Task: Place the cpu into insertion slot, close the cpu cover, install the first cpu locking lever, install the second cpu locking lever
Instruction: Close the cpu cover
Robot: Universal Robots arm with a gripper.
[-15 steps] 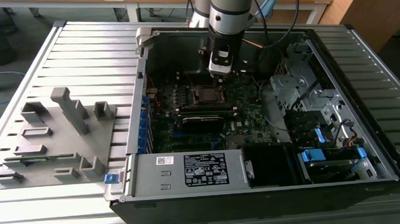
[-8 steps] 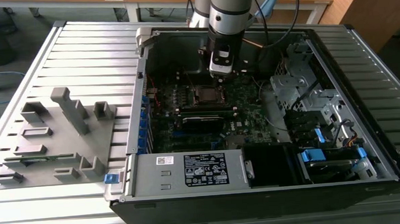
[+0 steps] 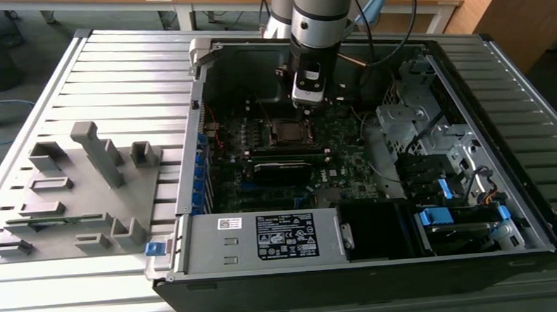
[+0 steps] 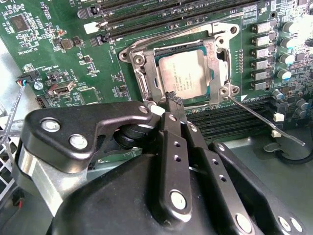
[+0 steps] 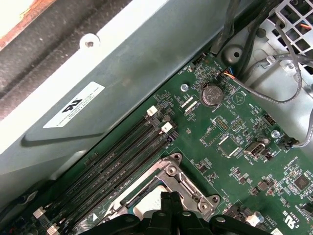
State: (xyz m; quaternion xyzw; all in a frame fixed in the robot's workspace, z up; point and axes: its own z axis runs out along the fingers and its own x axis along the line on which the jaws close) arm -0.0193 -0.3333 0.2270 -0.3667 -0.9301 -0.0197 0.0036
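Note:
The cpu [image 4: 188,73] lies flat in the insertion slot [image 4: 133,59] on the green board, its silver face showing through the window of the cpu cover [image 4: 149,83], which lies down over it. My gripper [image 4: 172,99] is shut with nothing in it, its tip at the cover's near edge. One locking lever [image 4: 266,122] sticks out free from the socket's corner, away from the board. Another thin lever [image 4: 186,32] runs along the socket's far side. In the exterior view the gripper [image 3: 307,107] hangs just above the socket [image 3: 287,131]. The first wrist view has the fingertips [image 5: 171,198] at the cover [image 5: 185,185].
The open computer case [image 3: 191,202] walls in the board. Long black memory slots [image 4: 171,14] run beside the socket. A power supply [image 3: 263,238] and drive bays [image 3: 450,219] fill the near side. A grey fixture tray [image 3: 73,186] lies at the exterior view's left.

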